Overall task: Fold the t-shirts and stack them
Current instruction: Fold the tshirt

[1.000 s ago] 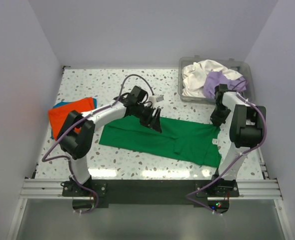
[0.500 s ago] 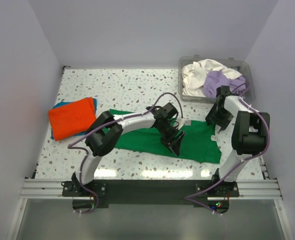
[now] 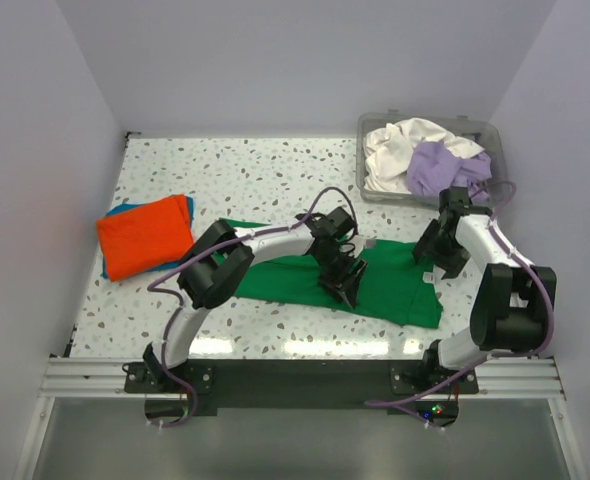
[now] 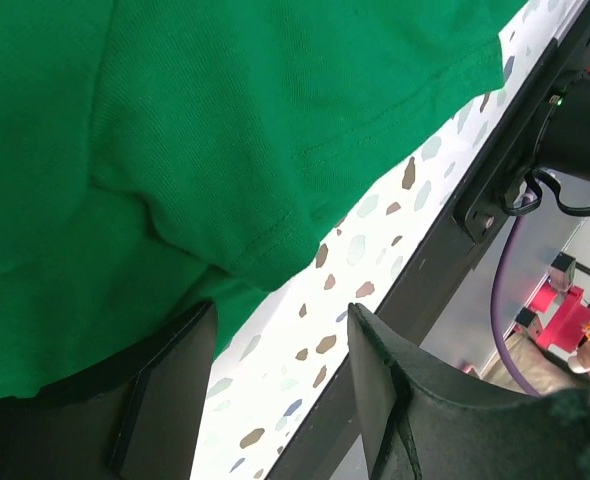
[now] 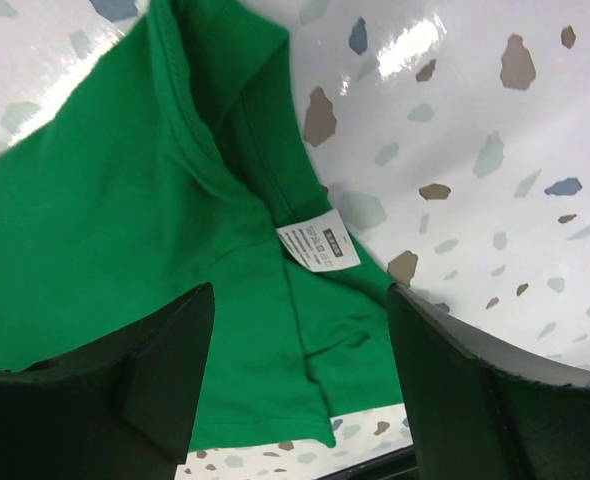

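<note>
A bright green t-shirt (image 3: 395, 285) lies folded into a long strip on the speckled table (image 3: 235, 170). My left gripper (image 3: 342, 288) hovers low over its front hem, open. In the left wrist view only bare table shows between the fingers (image 4: 165, 390), with the green cloth (image 4: 175, 120) beside one of them. My right gripper (image 3: 435, 252) stands open over the shirt's right end, above the white label (image 5: 318, 240) on the green cloth (image 5: 95, 240), holding nothing. A folded orange t-shirt (image 3: 143, 235) rests on a blue t-shirt (image 3: 115, 211) at the left.
A clear plastic bin (image 3: 375, 190) at the back right holds a white t-shirt (image 3: 400, 150) and a lavender t-shirt (image 3: 437, 165). The black rail (image 4: 495, 170) runs along the table's near edge. Walls close in the left, back and right.
My left arm swung from the shirt's back left to its front middle, and the shirt's left end now lies further right. My right gripper opened and shifted slightly forward.
</note>
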